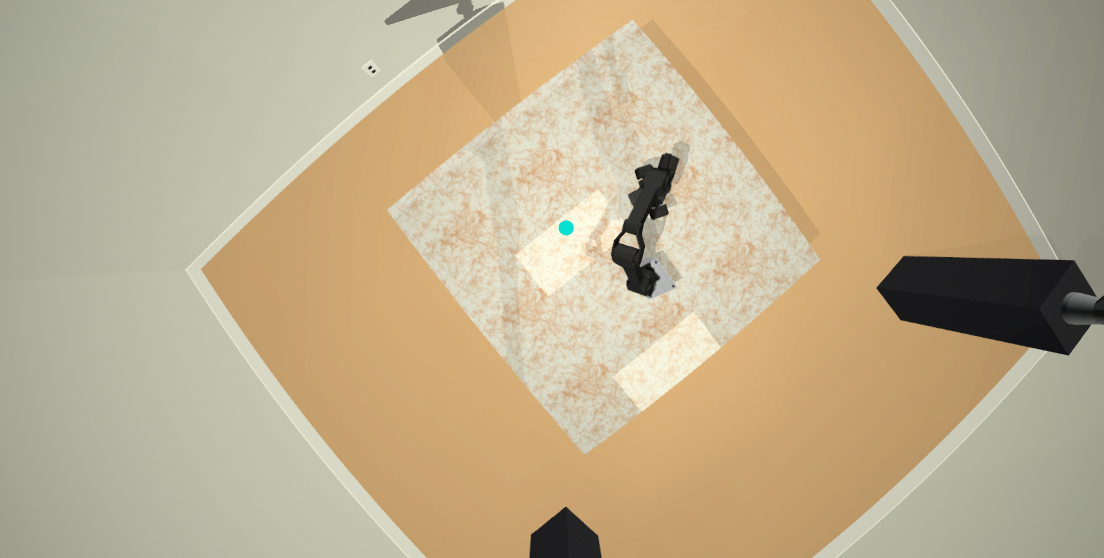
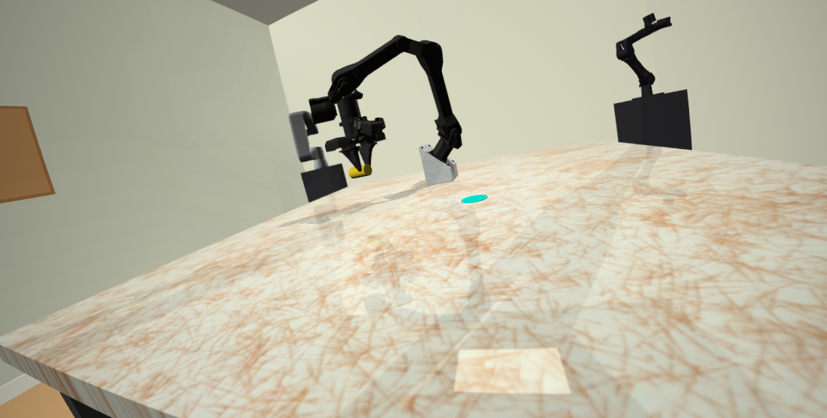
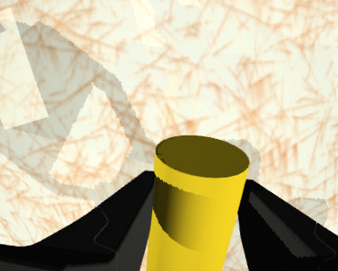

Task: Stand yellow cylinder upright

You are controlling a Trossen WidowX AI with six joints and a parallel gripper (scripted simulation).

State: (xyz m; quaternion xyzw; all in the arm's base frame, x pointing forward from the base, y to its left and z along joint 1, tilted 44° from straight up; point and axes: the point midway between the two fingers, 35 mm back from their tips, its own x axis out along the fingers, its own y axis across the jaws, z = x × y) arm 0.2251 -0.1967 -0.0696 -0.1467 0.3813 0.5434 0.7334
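Rust-streaked pale stone covers the surface [image 1: 463, 229] [image 2: 520, 276] [image 3: 290, 52], with plain greenish walls behind it. Above it, the jaws [image 2: 361, 168] are closed on the yellow cylinder [image 2: 359, 172] [image 3: 191, 210], one finger on either side, holding it clear of the stone. It lies roughly level, not upright (its flat end face looks dark olive in the wrist view), and its side is smooth, bright yellow, partly shaded. The flat cyan circle [image 1: 566, 227] [image 2: 474, 198] has nothing standing in it, well apart from the cylinder.
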